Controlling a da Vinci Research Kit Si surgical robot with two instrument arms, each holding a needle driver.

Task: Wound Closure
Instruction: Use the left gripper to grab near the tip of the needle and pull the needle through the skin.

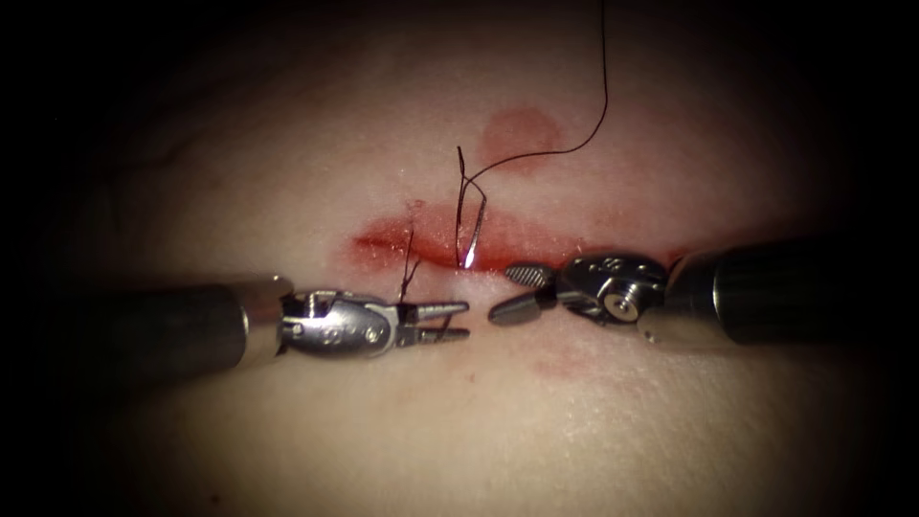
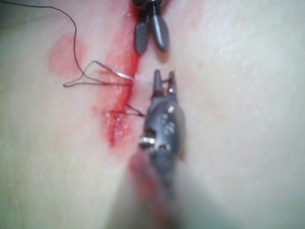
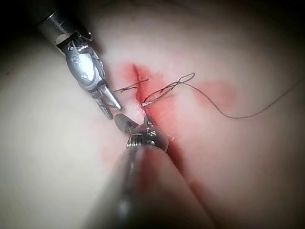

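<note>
The tissue has a red cut running across the endoscope view. The curved needle stands in the cut left of its middle. Its lower end runs through the near lip and its tip is between the left tool's jaws. Dark thread loops from the needle's upper end and leaves at the top edge. My left tool lies just below the cut, with its jaws slightly open on the needle's tip. Facing it, my right tool has its jaws wide open and empty. The needle lies apart from my right tool only.
A finished stitch with short cut ends crosses the cut just left of the needle, close above the left tool's jaws. Red fluid stains the tissue along the cut, and a round stain lies beyond it.
</note>
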